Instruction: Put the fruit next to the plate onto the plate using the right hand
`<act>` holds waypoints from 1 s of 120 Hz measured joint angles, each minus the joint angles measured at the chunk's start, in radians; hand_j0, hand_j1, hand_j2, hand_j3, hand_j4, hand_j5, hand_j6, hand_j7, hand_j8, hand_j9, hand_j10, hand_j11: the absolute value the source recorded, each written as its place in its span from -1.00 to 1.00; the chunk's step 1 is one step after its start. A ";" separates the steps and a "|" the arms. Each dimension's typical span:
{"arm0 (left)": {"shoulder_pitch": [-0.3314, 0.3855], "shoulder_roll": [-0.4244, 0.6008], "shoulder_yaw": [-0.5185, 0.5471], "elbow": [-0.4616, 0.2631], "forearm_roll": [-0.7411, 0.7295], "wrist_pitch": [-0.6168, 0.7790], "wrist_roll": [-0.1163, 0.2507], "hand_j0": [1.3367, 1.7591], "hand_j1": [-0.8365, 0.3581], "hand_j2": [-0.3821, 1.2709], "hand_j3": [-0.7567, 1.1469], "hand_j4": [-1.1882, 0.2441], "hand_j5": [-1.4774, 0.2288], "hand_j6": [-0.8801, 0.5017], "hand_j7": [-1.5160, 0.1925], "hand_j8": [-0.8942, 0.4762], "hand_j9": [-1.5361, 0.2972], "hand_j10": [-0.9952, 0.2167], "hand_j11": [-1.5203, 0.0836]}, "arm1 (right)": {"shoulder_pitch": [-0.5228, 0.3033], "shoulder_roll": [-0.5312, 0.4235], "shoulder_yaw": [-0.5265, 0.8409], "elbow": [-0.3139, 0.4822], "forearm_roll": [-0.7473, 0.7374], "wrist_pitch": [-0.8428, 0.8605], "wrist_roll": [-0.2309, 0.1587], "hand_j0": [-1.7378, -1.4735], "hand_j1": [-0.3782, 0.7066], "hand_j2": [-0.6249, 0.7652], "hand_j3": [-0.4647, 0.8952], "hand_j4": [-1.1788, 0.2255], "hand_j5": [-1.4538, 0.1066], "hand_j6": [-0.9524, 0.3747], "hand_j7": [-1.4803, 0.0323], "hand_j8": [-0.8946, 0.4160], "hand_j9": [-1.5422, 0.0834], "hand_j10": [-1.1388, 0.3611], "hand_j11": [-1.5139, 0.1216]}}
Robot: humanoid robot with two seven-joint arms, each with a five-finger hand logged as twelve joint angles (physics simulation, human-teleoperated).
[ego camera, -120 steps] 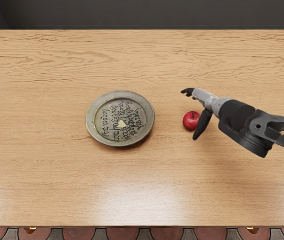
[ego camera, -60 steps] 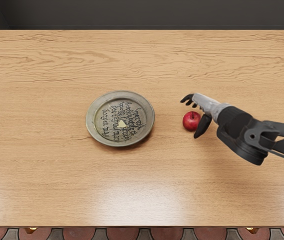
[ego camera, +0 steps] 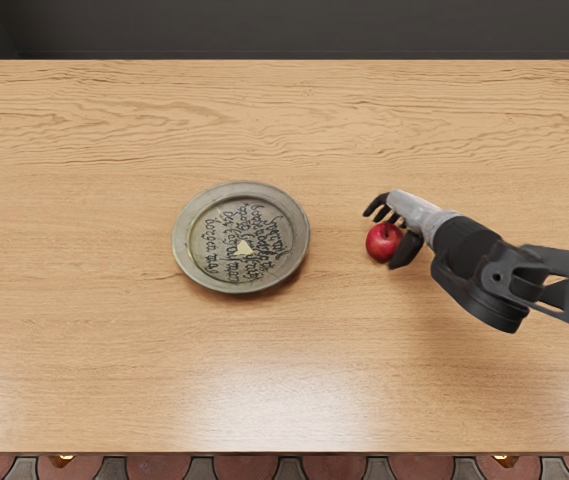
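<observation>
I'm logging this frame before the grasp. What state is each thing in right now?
apple: resting on the table, right of the plate, not lifted.
plate: lying flat on the table, no fruit on it.
right hand: open, fingers arched over the apple with the thumb at its right side, not closed on it.
left hand: not in view.
</observation>
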 joint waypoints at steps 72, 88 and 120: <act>0.000 0.000 0.000 0.000 0.000 0.000 0.000 0.52 0.52 -0.48 -0.21 0.34 0.38 -0.06 0.42 -0.03 0.35 0.26 0.52 | 0.001 0.040 -0.008 -0.043 0.017 -0.001 0.000 -0.39 0.15 -0.03 -0.32 -0.10 -0.07 -0.22 0.01 -0.32 0.00 -0.21 -0.04; 0.000 0.000 0.000 0.000 0.000 0.000 0.000 0.52 0.52 -0.48 -0.21 0.34 0.38 -0.06 0.42 -0.03 0.35 0.26 0.52 | 0.005 0.039 -0.002 -0.040 0.054 0.001 0.000 -0.37 0.17 0.02 -0.32 -0.17 -0.17 -0.17 -0.09 -0.26 -0.10 -0.27 -0.14; 0.000 0.000 0.000 0.000 0.000 0.000 0.000 0.52 0.52 -0.48 -0.21 0.34 0.38 -0.06 0.42 -0.03 0.35 0.26 0.52 | 0.064 0.004 0.012 -0.039 0.191 0.061 0.000 -0.37 0.22 0.10 -0.32 -0.13 -0.25 -0.12 -0.16 -0.20 -0.16 -0.32 -0.20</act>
